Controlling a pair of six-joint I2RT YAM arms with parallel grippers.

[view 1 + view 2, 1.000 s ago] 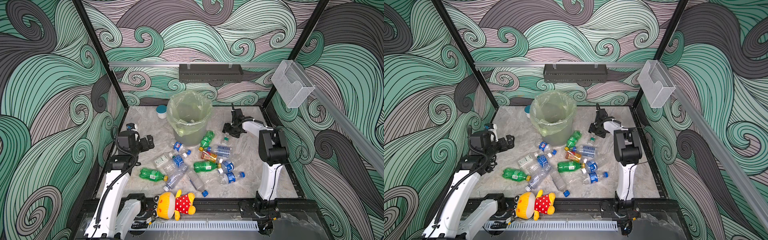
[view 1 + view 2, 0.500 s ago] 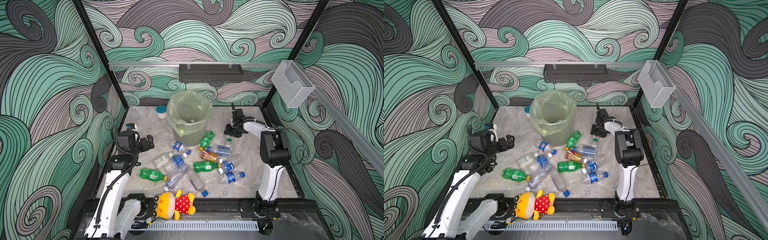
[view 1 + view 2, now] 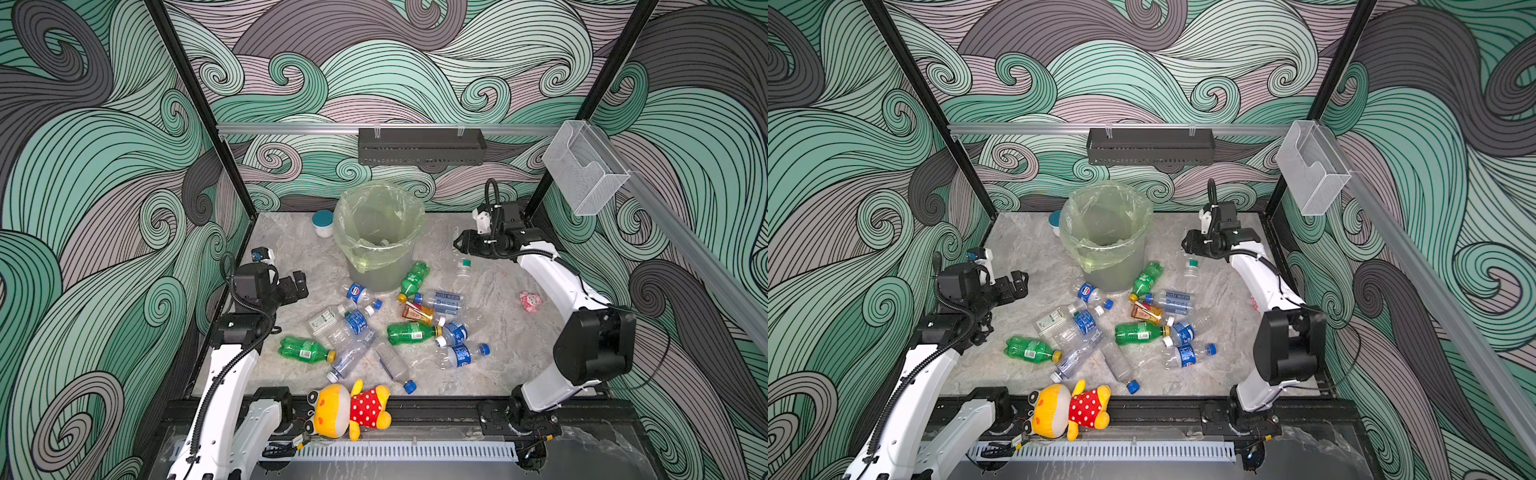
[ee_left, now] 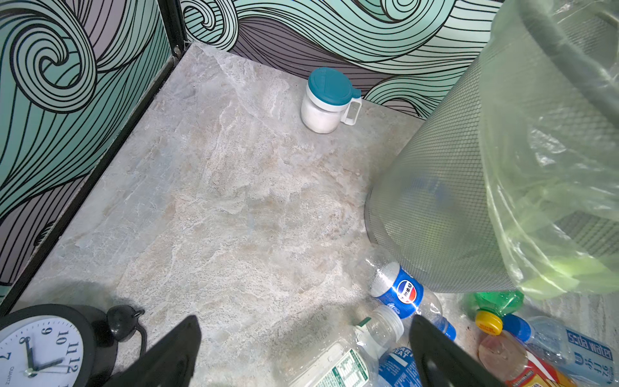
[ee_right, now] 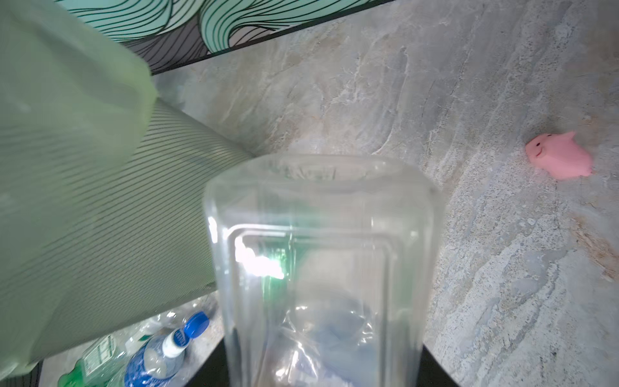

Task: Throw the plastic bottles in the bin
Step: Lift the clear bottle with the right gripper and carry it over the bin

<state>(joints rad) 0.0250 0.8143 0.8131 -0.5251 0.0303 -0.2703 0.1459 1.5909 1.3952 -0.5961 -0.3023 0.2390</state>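
The bin, grey mesh with a yellow-green bag, stands at the back middle. Several plastic bottles lie in front of it, among them a green one and a blue-labelled one. My right gripper hangs just right of the bin, shut on a clear square-sided bottle that fills the right wrist view. A clear green-capped bottle shows right under it in both top views; I cannot tell if it is the held one. My left gripper is open and empty at the left.
A white jar with a teal lid stands left of the bin. A pink pig toy lies at the right, a yellow plush doll on the front rail, and a black alarm clock by the left arm.
My right jaws have closed on the clear bottle. That arm's elbow has swung out toward the front right and the wrist has lifted a good way. The left arm has not moved.
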